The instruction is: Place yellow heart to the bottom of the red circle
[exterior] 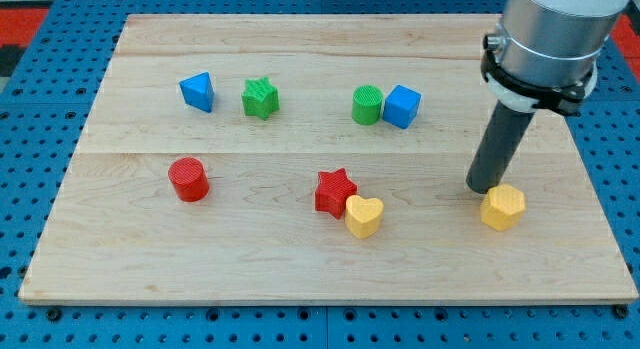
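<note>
The yellow heart [364,216] lies at the board's lower middle, touching the lower right of the red star [334,191]. The red circle [188,179] stands far to the view's left of it, at about the same height. My tip [483,187] rests on the board at the view's right, just above and left of the yellow hexagon [503,207], touching or nearly touching it. The tip is well to the right of the yellow heart.
A blue triangle [198,91] and a green star [260,98] sit at the upper left. A green circle [367,104] and a blue cube [402,106] touch each other at the upper middle. The wooden board [320,269] lies on a blue pegboard.
</note>
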Robot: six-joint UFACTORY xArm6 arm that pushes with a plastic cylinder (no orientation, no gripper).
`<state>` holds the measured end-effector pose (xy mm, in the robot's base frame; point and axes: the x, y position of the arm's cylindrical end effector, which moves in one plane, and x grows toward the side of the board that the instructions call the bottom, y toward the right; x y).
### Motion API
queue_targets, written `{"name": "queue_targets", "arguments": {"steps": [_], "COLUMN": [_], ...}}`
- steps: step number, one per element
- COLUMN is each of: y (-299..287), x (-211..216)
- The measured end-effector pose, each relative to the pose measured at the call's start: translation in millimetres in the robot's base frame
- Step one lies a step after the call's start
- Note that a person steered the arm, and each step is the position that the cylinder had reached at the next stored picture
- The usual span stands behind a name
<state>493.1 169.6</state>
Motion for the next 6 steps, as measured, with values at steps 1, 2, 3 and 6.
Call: {"name": "queue_targets", "arguments": {"steps": [1, 2, 3, 6], "y": [-44, -80, -126, -271], "x": [9, 32, 49, 59]}}
